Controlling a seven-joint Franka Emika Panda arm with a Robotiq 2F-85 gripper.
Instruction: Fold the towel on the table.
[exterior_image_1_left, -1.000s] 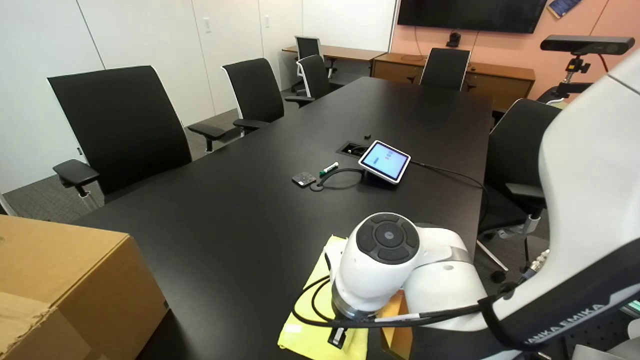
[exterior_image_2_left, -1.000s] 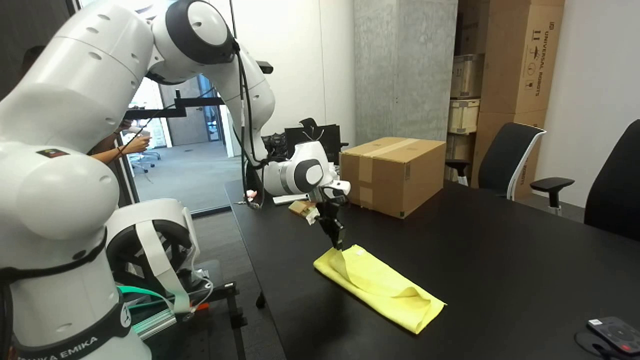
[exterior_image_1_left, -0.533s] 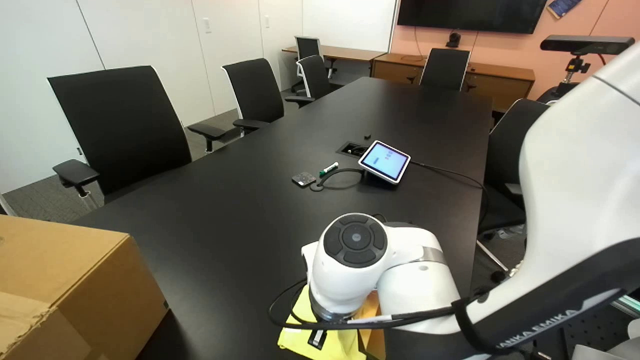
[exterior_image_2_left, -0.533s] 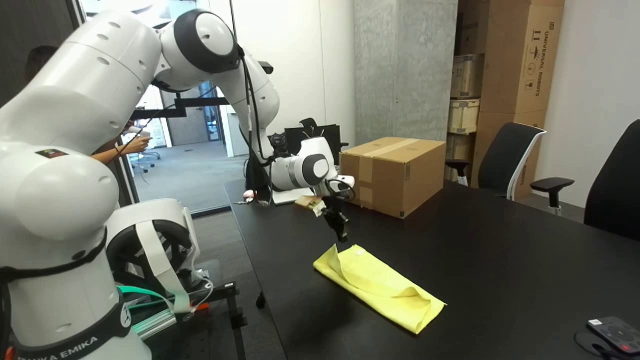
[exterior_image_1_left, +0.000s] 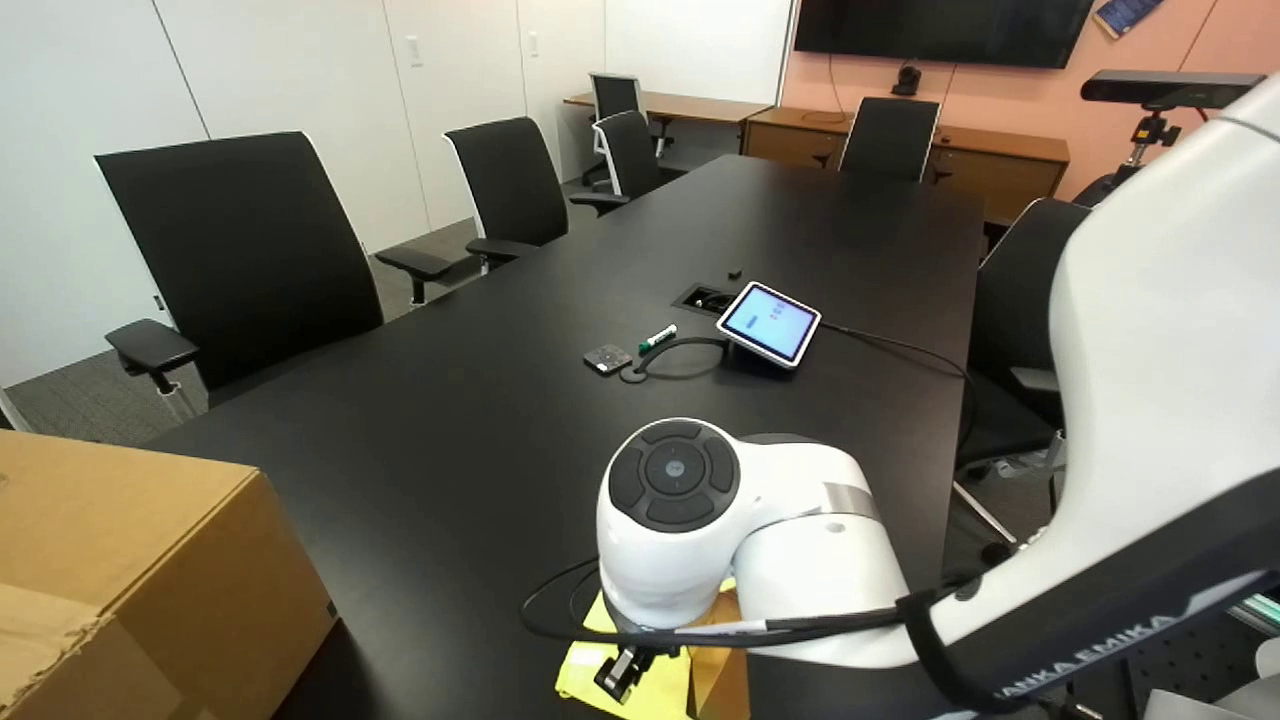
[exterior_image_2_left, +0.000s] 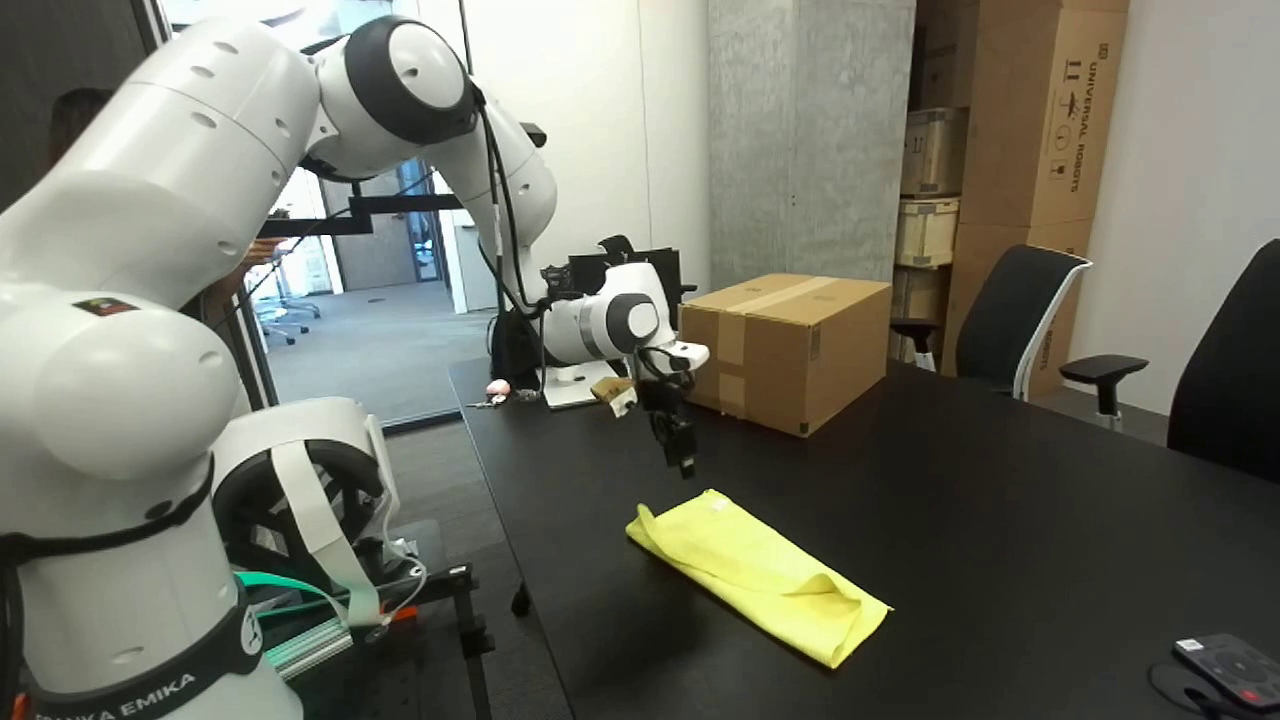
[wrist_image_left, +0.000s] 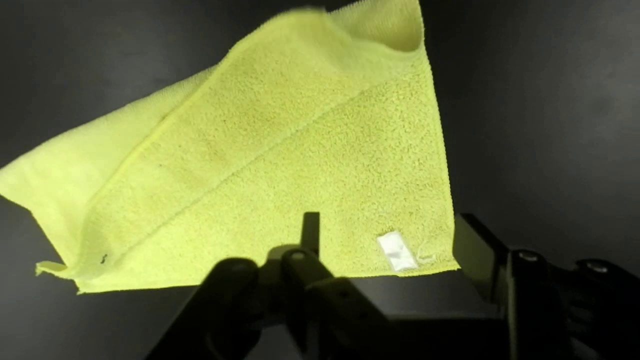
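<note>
The yellow towel (exterior_image_2_left: 760, 580) lies on the black table (exterior_image_2_left: 1000, 520), doubled over along its length, with a loose curled flap at the end near the robot. In the wrist view the towel (wrist_image_left: 300, 165) shows a white label close to one corner, and its upper layer bulges along the fold. My gripper (wrist_image_left: 387, 227) has its fingers spread wide over that labelled corner, holding nothing. An exterior view shows the gripper (exterior_image_2_left: 683, 468) just above the towel's far end, apart from it. The arm covers much of the towel (exterior_image_1_left: 580, 675) in an exterior view, where the gripper (exterior_image_1_left: 620, 682) appears over it.
A large cardboard box (exterior_image_2_left: 780, 350) stands on the table close behind the gripper. A small cardboard piece (exterior_image_2_left: 612, 392) sits at the wrist. Farther along the table are a tablet (exterior_image_1_left: 768, 325), a marker (exterior_image_1_left: 658, 337) and a cable. Chairs line the table's side.
The gripper has come up off the towel, shifted toward the cardboard box and spread its fingers. The towel corner that stood up beside it has sunk into a low curl.
</note>
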